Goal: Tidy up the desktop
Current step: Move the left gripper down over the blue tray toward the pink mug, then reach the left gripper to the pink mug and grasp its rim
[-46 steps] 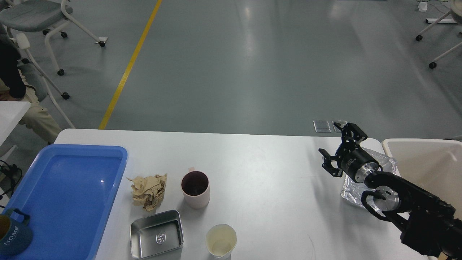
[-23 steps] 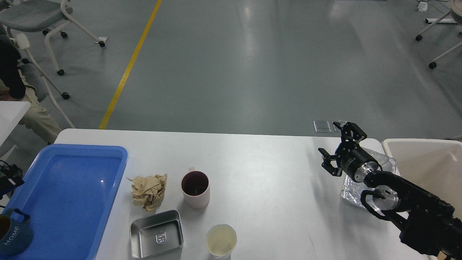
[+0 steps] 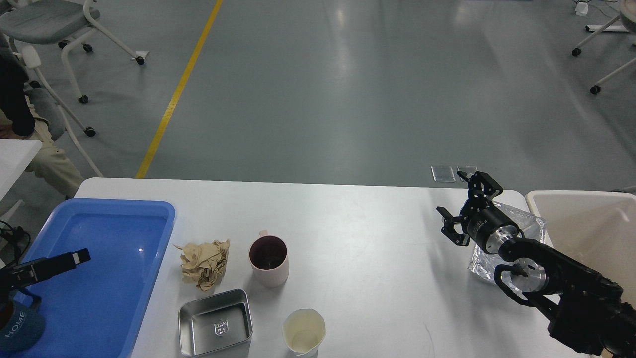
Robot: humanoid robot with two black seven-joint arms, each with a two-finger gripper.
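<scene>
The white desktop [image 3: 357, 248] holds a crumpled brown paper ball [image 3: 204, 263], a pink mug [image 3: 269, 261], a shallow metal tin [image 3: 215, 322] and a cream paper cup [image 3: 304, 331]. A crinkled silver foil bag [image 3: 521, 223] lies at the right edge, partly under my right arm. My right gripper [image 3: 459, 208] is open and empty, well above the table to the left of the foil bag. My left gripper [image 3: 69, 259] reaches in from the left edge over the blue tray [image 3: 124, 248]. Only a dark finger of it shows.
A dark blue mug marked HOME [image 3: 17, 328] sits in the tray's near left corner. A cream bin [image 3: 591, 223] stands past the table's right end. Wheeled chairs [image 3: 59, 30] and a person's legs [image 3: 44, 159] are on the floor at far left.
My left gripper has come into view from the left edge over the blue tray. My right gripper has barely shifted. The objects on the table have not moved.
</scene>
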